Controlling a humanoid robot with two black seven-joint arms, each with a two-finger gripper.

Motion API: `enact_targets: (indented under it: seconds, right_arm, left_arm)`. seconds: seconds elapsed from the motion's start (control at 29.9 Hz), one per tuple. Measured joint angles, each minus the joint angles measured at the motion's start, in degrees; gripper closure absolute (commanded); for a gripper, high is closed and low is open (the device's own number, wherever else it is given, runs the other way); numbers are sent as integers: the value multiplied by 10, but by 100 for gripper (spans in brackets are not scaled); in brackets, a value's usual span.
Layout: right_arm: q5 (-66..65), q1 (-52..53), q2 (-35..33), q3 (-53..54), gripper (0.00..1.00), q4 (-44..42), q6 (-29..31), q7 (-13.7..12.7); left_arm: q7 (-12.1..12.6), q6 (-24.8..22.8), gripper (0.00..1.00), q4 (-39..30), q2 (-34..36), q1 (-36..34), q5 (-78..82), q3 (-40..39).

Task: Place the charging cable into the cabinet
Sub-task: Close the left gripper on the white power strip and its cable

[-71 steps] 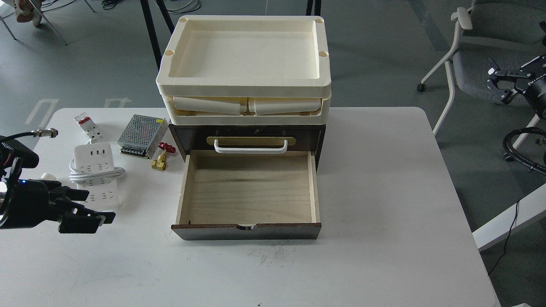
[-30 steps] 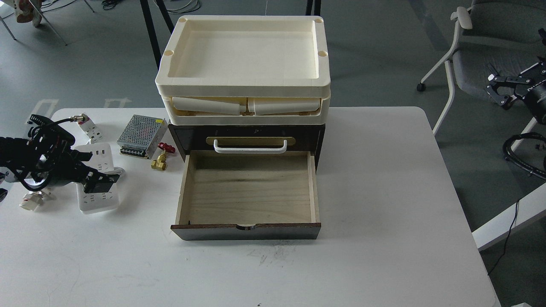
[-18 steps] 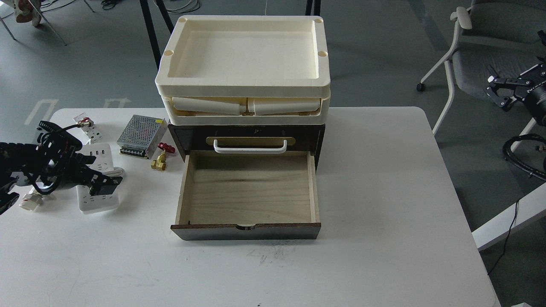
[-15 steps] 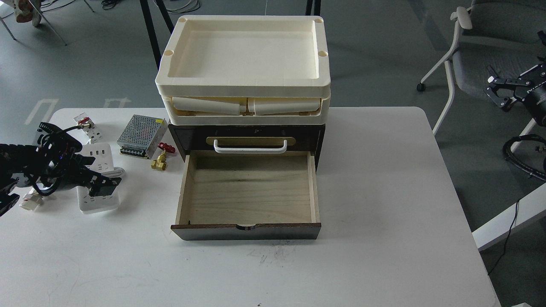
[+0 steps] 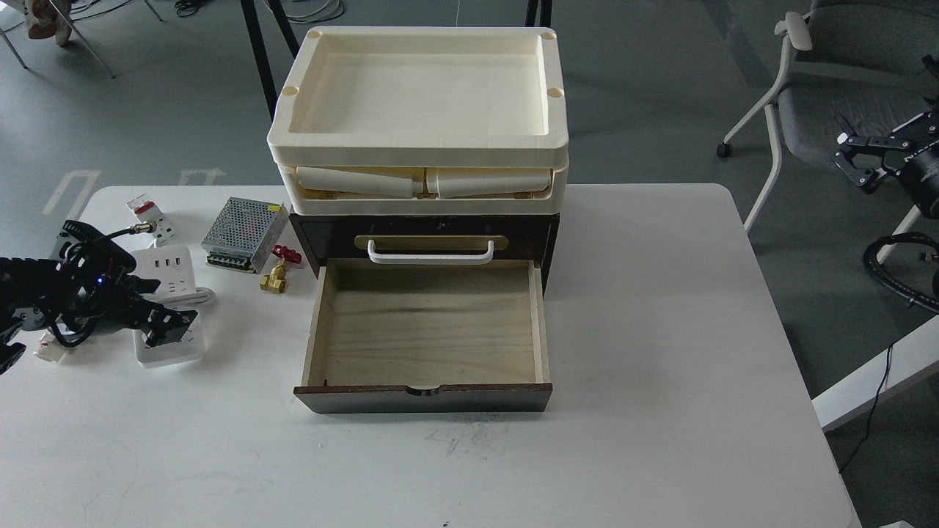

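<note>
The charging cable (image 5: pixel 171 270) is a flat white power strip with a white cord looped around it, lying on the table's left side. My left gripper (image 5: pixel 166 325) is over the strip's middle, low on it, and hides its centre; its dark fingers cannot be told apart. The cabinet (image 5: pixel 323 233) is a dark brown box at the table's centre with a white bar handle (image 5: pixel 430 254). Its pale wood drawer (image 5: pixel 429 323) is pulled open and empty. My right gripper (image 5: pixel 851 161) is open, off the table at the far right.
Two stacked cream trays (image 5: pixel 418 158) sit on the cabinet. A perforated metal power-supply box (image 5: pixel 244 232), a brass valve with a red handle (image 5: pixel 277 269) and a white-and-red breaker (image 5: pixel 150 218) lie near the strip. A white plug (image 5: pixel 46 350) lies left. An office chair (image 5: pixel 829 81) stands right.
My left gripper has moved from the table's front left down onto the power strip, then shifted slightly lower and left over it. The strip and drawer have not moved.
</note>
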Motion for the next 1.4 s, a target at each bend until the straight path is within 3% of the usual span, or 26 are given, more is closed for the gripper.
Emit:
enact_targets:
  seconds: [0.2,0.5,0.7,0.8,0.87,1.4]
  right_arm:
    - [0,-2,-1,0,0,-1,0,0]
    - [0,-6,-1,0,0,-1,0,1]
    - [0,-7,-1,0,0,-1,0,0]
    - [0,-7,-1,0,0,-1,0,0]
    - [0,-8,-1,0,0,-1,0,0]
    - [0,-10,-1,0,0,-1,0,1]
  left_arm:
    - [0,11,46,8,0,1,0,14]
    - [0,56,51,57,-16,1,0,17]
    - [0,63,74,61,-18,1,0,38]
    - [0,69,93,61,-18,1,0,46]
    - [0,71,97,61,-18,1,0,52]
    - [0,118,100,55,12,-42,0,55]
